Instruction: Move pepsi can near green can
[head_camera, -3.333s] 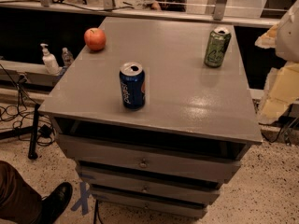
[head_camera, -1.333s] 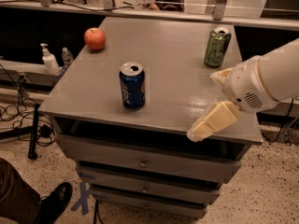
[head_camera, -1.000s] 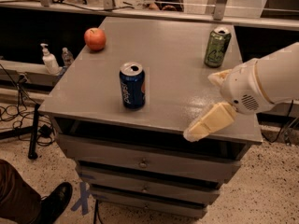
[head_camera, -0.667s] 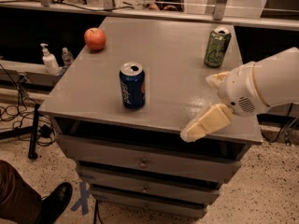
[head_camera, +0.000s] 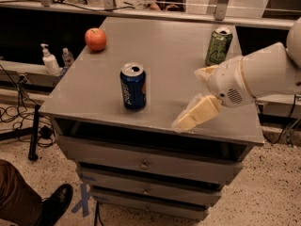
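Note:
The pepsi can (head_camera: 133, 86), dark blue with a silver top, stands upright near the front middle of the grey cabinet top (head_camera: 169, 46). The green can (head_camera: 218, 46) stands upright at the back right of the top. My gripper (head_camera: 191, 98) reaches in from the right on a white arm, over the front right part of the top. It is to the right of the pepsi can, apart from it, and in front of the green can. Its pale fingers (head_camera: 197, 113) are spread open and hold nothing.
A red apple (head_camera: 95, 39) sits at the back left of the top. Drawers (head_camera: 141, 164) are below the front edge. A soap dispenser (head_camera: 49, 60) stands on a ledge to the left. A person's shoe (head_camera: 54, 204) is at the lower left on the floor.
My arm has come in from the right edge and kept moving left and down over the front right of the top, closer to the pepsi can. The cans and apple have not moved.

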`<state>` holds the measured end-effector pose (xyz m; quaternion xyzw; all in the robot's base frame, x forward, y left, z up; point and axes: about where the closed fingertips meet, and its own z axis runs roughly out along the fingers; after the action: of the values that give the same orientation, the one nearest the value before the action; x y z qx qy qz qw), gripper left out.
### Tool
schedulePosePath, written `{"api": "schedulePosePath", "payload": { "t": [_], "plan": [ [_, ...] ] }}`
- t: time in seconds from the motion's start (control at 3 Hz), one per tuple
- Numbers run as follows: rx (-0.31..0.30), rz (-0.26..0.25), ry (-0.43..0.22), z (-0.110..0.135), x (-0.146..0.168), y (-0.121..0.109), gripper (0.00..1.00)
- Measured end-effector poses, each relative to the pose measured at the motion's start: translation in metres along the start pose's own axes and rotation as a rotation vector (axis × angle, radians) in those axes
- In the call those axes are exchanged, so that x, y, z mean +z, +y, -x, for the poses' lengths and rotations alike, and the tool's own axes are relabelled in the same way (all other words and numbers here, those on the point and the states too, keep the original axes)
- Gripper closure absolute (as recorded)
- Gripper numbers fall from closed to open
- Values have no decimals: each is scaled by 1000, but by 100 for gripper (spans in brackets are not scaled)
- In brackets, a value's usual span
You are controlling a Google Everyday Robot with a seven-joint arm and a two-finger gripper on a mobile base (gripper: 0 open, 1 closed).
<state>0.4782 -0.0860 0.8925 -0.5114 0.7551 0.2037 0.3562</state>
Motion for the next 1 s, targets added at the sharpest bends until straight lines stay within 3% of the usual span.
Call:
{"api": "schedulePosePath", "payload": {
  "t": [0.33, 0.67, 1.0],
  "plan": [
    [0, 0, 0, 0, 0, 0, 0],
    [26, 2, -82, 1, 10, 6, 0],
    [63, 9, -183, 2, 29, 15, 17]
  ]
}}
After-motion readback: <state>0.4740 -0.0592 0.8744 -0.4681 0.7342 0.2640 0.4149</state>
